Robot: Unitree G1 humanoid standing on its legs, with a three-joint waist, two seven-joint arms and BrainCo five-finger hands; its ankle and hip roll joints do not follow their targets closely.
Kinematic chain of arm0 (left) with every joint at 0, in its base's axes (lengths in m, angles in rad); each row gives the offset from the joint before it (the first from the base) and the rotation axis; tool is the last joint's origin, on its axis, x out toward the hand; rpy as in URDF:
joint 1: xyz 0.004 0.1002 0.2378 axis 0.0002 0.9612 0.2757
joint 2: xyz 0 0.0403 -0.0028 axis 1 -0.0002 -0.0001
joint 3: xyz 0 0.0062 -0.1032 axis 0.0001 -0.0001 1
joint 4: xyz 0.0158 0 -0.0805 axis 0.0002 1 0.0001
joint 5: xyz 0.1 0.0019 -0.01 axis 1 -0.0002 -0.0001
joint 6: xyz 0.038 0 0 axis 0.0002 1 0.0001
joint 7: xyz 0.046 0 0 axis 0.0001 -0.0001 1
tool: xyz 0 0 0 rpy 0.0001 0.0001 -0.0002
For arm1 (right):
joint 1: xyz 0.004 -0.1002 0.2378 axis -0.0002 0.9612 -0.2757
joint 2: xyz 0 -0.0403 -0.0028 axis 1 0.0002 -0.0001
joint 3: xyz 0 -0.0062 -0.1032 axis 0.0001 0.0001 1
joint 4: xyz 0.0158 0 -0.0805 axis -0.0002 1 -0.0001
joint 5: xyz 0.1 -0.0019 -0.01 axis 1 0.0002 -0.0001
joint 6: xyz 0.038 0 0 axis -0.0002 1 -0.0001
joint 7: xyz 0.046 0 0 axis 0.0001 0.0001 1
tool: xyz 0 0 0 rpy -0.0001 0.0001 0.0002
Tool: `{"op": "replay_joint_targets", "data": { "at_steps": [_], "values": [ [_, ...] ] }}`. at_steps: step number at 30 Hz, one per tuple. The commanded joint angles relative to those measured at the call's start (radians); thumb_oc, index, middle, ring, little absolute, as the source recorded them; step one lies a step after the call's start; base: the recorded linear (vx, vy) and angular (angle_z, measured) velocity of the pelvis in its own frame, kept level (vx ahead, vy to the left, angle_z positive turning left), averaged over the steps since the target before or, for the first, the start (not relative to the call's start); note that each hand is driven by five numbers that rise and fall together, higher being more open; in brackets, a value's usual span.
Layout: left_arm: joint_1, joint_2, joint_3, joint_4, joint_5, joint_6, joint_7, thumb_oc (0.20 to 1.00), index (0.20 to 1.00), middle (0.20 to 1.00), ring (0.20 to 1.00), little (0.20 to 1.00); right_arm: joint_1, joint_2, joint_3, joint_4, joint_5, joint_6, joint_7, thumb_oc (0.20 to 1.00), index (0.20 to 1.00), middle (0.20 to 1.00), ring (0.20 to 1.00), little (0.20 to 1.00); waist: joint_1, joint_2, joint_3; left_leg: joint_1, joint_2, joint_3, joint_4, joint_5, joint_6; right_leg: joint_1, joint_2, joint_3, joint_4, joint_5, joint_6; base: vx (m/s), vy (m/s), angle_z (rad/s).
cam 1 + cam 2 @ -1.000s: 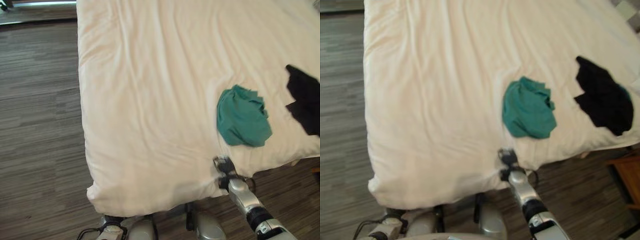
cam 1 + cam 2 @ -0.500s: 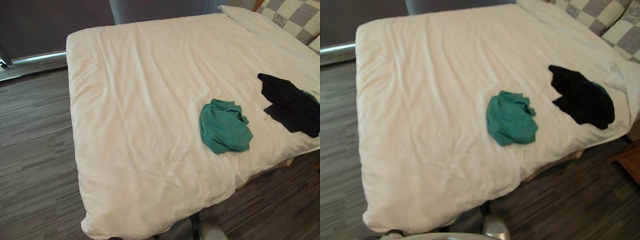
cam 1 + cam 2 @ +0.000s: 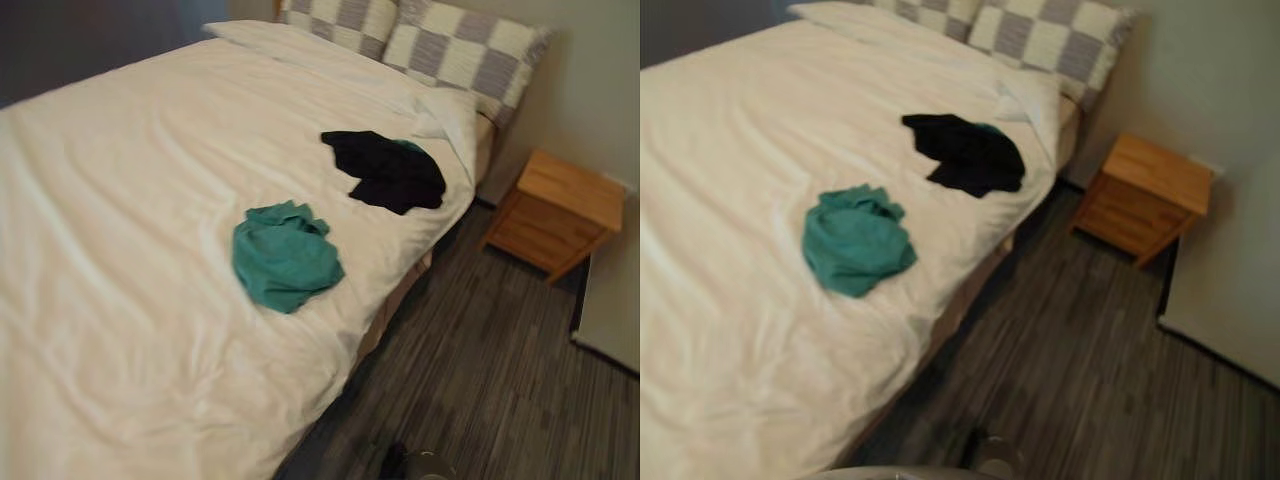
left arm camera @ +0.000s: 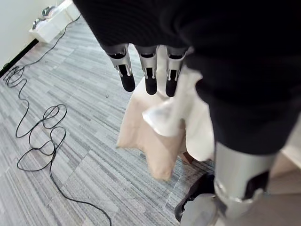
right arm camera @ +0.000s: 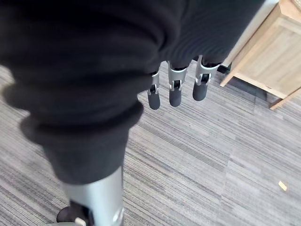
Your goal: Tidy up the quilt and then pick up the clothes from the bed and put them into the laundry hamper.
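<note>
Both the left hand [image 4: 148,75] and right hand [image 5: 176,89] hang released, apparently empty; green garment [image 3: 285,255] and black garment [image 3: 388,170] lie apart on the spread-out quilt [image 3: 120,200].

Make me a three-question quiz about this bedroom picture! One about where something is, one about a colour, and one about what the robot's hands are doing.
1. Where is the wooden nightstand?
A. On the floor beside the head end of the bed
B. On top of the quilt
C. At the foot of the bed

2. What colours are the two garments lying on the quilt?
A. Red and yellow
B. Teal green and black
C. Both white

3. What are the robot's two hands doing?
A. Both clutch clothes
B. One holds a pillow
C. Both hang open, holding nothing

Answers:
1. A: the wooden nightstand stands on the floor next to the checked pillows.
2. B: the teal green garment and the black garment lie apart on the quilt.
3. C: the left hand and the right hand show straight fingers above the floor.
</note>
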Motion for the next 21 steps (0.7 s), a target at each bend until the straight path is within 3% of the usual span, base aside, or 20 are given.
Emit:
{"op": "replay_joint_targets", "data": {
  "at_steps": [1, 2, 4, 7, 8, 10, 13, 17, 21],
  "values": [
    [-0.157, -0.003, -0.004, -0.041, 0.020, -0.062, 0.021, 1.000, 1.000, 1.000, 1.000, 1.000, -0.047, 0.007, 0.000, 0.052, -0.001, -0.017, -0.018, 1.000, 1.000, 1.000, 1.000, 1.000, -0.047, 0.055, 0.047, -0.074, 0.002, -0.088, -0.054, 0.059, 0.059, 0.140, -0.124, 0.152, -0.026, 0.037, 0.163, -0.02, -0.647, -0.68],
    [-0.158, -0.007, 0.002, -0.049, 0.006, -0.061, 0.030, 1.000, 1.000, 1.000, 1.000, 1.000, -0.048, 0.010, 0.017, 0.054, 0.005, -0.012, -0.017, 1.000, 1.000, 1.000, 1.000, 1.000, -0.048, 0.058, 0.038, -0.081, 0.026, -0.095, -0.051, 0.076, 0.040, 0.168, -0.090, 0.137, -0.063, -0.001, 0.168, -0.01, -0.659, -0.53],
    [-0.155, -0.017, 0.008, -0.061, -0.026, -0.048, 0.048, 1.000, 1.000, 1.000, 1.000, 1.000, -0.062, 0.009, 0.032, 0.063, 0.030, -0.036, -0.036, 1.000, 1.000, 1.000, 1.000, 1.000, -0.044, 0.067, 0.033, -0.081, 0.071, -0.098, -0.052, 0.116, 0.006, 0.184, -0.049, 0.108, -0.097, -0.018, 0.154, -0.02, -0.539, 0.00],
    [-0.138, -0.047, 0.016, -0.066, 0.003, -0.025, 0.050, 1.000, 1.000, 1.000, 1.000, 1.000, -0.087, -0.031, 0.021, 0.043, 0.082, -0.082, -0.087, 1.000, 1.000, 1.000, 1.000, 1.000, -0.036, 0.081, 0.033, -0.087, 0.098, -0.134, -0.057, 0.149, -0.034, 0.204, -0.004, 0.095, -0.156, -0.016, 0.124, 0.02, -0.324, -0.26],
    [-0.124, -0.060, 0.011, -0.067, -0.018, -0.039, 0.055, 1.000, 1.000, 1.000, 1.000, 1.000, -0.100, -0.052, 0.022, 0.029, 0.072, -0.097, -0.076, 1.000, 1.000, 1.000, 1.000, 1.000, -0.023, 0.082, 0.033, -0.098, 0.073, -0.215, -0.063, 0.158, -0.042, 0.201, 0.015, 0.123, -0.183, -0.008, 0.119, 0.01, -0.219, -0.75],
    [-0.098, -0.073, 0.011, -0.085, -0.085, -0.064, 0.077, 1.000, 1.000, 1.000, 1.000, 1.000, -0.119, -0.075, 0.049, 0.003, 0.016, -0.137, 0.000, 1.000, 1.000, 1.000, 1.000, 1.000, 0.013, 0.081, 0.031, -0.112, -0.056, -0.417, -0.091, 0.131, -0.004, 0.169, 0.054, 0.212, -0.219, 0.019, 0.105, 0.00, -0.162, -1.00],
    [-0.091, -0.074, 0.009, -0.100, -0.136, -0.083, 0.085, 1.000, 1.000, 1.000, 1.000, 1.000, -0.127, -0.067, 0.095, -0.005, 0.018, -0.183, 0.047, 1.000, 1.000, 1.000, 1.000, 1.000, 0.047, 0.082, 0.028, -0.137, -0.177, -0.567, -0.108, 0.109, 0.038, 0.145, 0.103, 0.275, -0.221, 0.020, 0.091, -0.03, -0.125, -1.92],
    [-0.109, -0.077, -0.007, -0.093, -0.118, -0.080, 0.055, 1.000, 1.000, 1.000, 1.000, 1.000, -0.121, -0.045, 0.136, -0.026, 0.026, -0.206, 0.053, 1.000, 1.000, 1.000, 1.000, 1.000, 0.051, 0.081, 0.028, -0.133, -0.238, -0.628, -0.165, 0.126, 0.070, 0.137, 0.148, 0.306, -0.224, 0.013, 0.078, -0.05, 0.003, -1.18],
    [-0.134, -0.078, -0.028, -0.082, -0.149, -0.111, 0.072, 1.000, 1.000, 1.000, 1.000, 1.000, -0.115, -0.028, 0.125, 0.006, 0.030, -0.205, 0.082, 1.000, 1.000, 1.000, 1.000, 1.000, 0.041, 0.065, 0.005, -0.105, -0.235, -0.575, -0.194, 0.129, 0.076, 0.163, 0.164, 0.280, -0.268, 0.031, 0.083, -0.04, -0.002, -0.46]
  ]
}}
